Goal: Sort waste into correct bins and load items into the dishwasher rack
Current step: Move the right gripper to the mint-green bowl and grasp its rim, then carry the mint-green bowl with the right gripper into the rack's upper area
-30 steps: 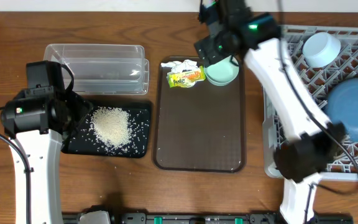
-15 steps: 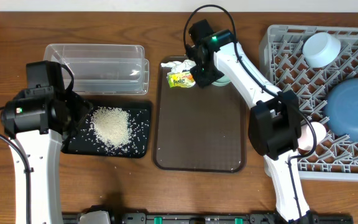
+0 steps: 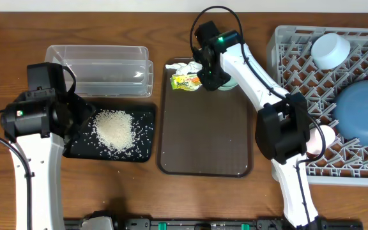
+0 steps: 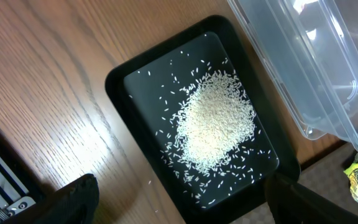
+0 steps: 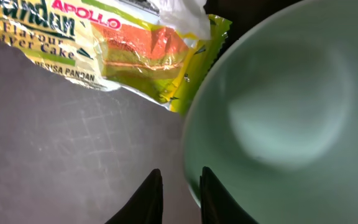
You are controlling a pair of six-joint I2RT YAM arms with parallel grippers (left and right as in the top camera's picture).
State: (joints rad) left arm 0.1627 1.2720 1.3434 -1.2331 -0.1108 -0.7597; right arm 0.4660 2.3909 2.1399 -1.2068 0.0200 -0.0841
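A pale mint-green bowl point(image 5: 272, 106) stands at the far end of the brown serving tray point(image 3: 203, 140). My right gripper point(image 5: 180, 171) straddles its near rim, one finger inside and one outside, jaws drawn narrow on it. Next to the bowl lie the yellow printed wrapper point(image 5: 104, 46) and the crumpled white tissue point(image 3: 183, 66). My left gripper point(image 4: 185, 208) hangs open above the near corner of the black tray point(image 4: 120, 84), which holds a heap of rice point(image 4: 213, 121). The grey dishwasher rack point(image 3: 292, 45) holds a dark-blue bowl point(image 3: 363, 112), a light-blue bowl point(image 3: 329, 50) and a pink cup point(image 3: 322, 136).
A clear plastic container point(image 3: 101, 70) stands behind the black tray. A few loose rice grains lie on the wooden table point(image 4: 48, 93) beside the tray. The right arm point(image 3: 254, 70) stretches from the rack's side across the serving tray.
The right arm has come down to the mint-green bowl, and its jaws have narrowed round the rim. The left arm has not moved.
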